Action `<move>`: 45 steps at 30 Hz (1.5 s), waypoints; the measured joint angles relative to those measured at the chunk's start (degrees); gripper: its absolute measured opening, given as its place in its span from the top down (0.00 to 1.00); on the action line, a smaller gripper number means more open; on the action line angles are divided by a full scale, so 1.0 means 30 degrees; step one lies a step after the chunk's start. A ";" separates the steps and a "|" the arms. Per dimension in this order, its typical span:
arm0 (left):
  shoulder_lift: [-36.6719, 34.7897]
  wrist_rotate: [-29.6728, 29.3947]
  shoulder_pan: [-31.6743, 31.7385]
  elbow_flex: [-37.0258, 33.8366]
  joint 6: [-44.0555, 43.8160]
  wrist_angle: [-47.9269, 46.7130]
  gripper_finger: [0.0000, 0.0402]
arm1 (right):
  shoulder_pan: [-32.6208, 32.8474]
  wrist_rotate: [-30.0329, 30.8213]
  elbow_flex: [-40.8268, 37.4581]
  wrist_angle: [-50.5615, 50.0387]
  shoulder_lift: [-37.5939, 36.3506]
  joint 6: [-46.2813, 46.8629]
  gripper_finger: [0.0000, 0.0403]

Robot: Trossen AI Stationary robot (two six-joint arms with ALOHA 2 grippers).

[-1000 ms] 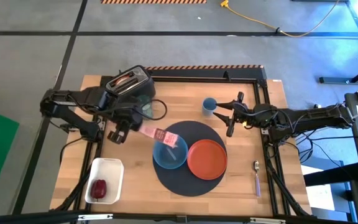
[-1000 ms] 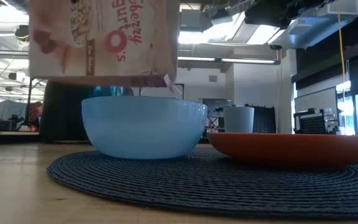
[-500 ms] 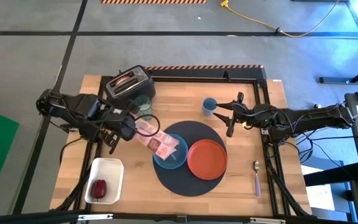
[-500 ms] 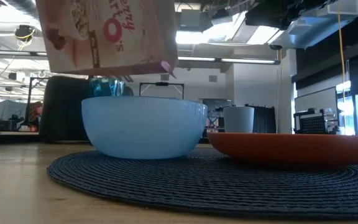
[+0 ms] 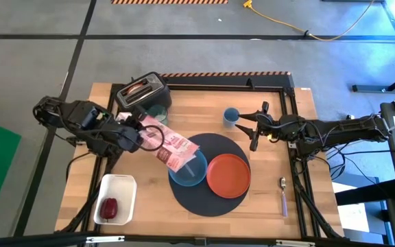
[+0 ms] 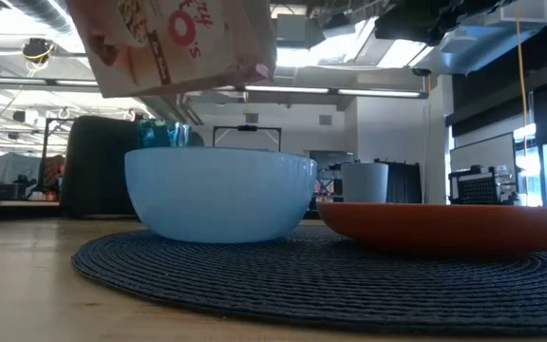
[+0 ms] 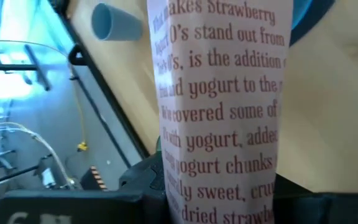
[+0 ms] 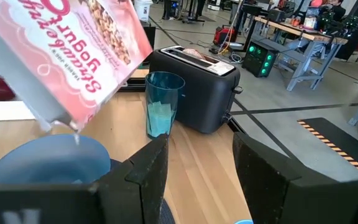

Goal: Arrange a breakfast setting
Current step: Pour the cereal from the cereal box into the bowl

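The left end effector [image 5: 137, 135], clamped on the cereal bag [image 5: 173, 147], tilts it over the blue bowl [image 5: 188, 170]'s toaster-side rim; next, tipping further; right end effector [image 5: 253, 130], fingers apart, waits beyond the bowl.

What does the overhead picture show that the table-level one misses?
Only the high view shows the spoon, the fruit in its white tray, the toast in the toaster and both arms. Only the low view shows the room behind. Both show the bowl, plate, mat and the cereal bag tilted over the bowl.
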 joint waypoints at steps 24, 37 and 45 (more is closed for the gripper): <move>-0.0061 -0.1103 -0.0202 -0.1508 0.6780 -0.0001 0.77 | 0.0000 0.1109 -0.0131 -0.0007 0.0091 0.0157 0.57; 0.1035 -0.2443 -0.1296 -0.2506 0.8970 0.0015 0.77 | 0.0000 0.1144 -0.0138 0.0365 0.0091 0.0073 0.57; 0.1679 -0.4209 -0.1965 -0.2506 0.9981 0.0382 0.77 | 0.0000 0.1144 -0.0138 0.0459 0.0091 -0.0073 0.57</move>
